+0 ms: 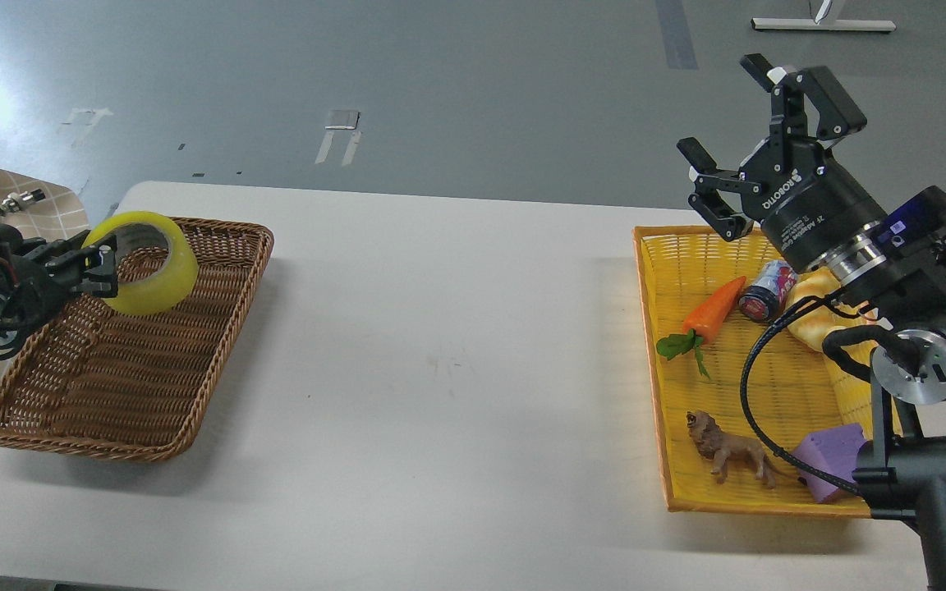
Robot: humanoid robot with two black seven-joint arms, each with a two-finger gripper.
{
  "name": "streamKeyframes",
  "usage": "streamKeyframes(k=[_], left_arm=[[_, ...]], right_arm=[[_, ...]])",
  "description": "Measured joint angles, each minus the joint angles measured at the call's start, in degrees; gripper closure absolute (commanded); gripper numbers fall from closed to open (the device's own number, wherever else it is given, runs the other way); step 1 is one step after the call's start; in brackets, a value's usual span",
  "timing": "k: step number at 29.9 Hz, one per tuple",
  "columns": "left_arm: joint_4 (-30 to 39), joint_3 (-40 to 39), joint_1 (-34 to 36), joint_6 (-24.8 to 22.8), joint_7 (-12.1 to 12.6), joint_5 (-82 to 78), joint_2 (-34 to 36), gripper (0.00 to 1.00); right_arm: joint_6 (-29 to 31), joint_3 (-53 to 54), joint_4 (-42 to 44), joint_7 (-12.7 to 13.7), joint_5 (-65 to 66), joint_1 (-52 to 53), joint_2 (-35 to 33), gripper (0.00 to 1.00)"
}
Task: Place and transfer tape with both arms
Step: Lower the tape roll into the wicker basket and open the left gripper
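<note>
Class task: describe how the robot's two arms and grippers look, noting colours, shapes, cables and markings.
Right gripper: black, angular linked fingers, cylindrical body with white ROBOTIQ lettering, a silver joint ring and a looping black cable behind it. Left gripper: black, partly out of view, with exposed wiring and a silver connector.

Table centre open between baskets.
</note>
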State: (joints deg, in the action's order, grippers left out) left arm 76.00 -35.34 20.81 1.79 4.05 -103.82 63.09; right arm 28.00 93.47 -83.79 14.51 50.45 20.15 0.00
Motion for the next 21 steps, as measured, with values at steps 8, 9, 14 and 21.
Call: streamKeyframes(k=[8,9,14,21], left_arm=[[-6.6,0.2,-2.8,2.4,-2.1,-0.1,-1.2,1.0],[-7.3,0.2,-3.1,2.7,-2.8,-0.1,-1.4,1.0],[-9.1,0.2,-3.9,3.8,-5.1,0.0,-2.8,1.0],[-9.3,0.2,-4.6,4.5,-5.3,0.0,-3.5,0.87]], right_arm=[[0.0,0.0,0.0,0.0,0.0,-0.3,0.0,0.01],[0.0,0.0,0.0,0.0,0.0,-0.4,0.0,0.01],[0.0,0.0,0.0,0.0,0.0,-0.7,0.0,0.01],[0.0,0.0,-0.2,0.0,0.0,-0.9,0.0,0.01]])
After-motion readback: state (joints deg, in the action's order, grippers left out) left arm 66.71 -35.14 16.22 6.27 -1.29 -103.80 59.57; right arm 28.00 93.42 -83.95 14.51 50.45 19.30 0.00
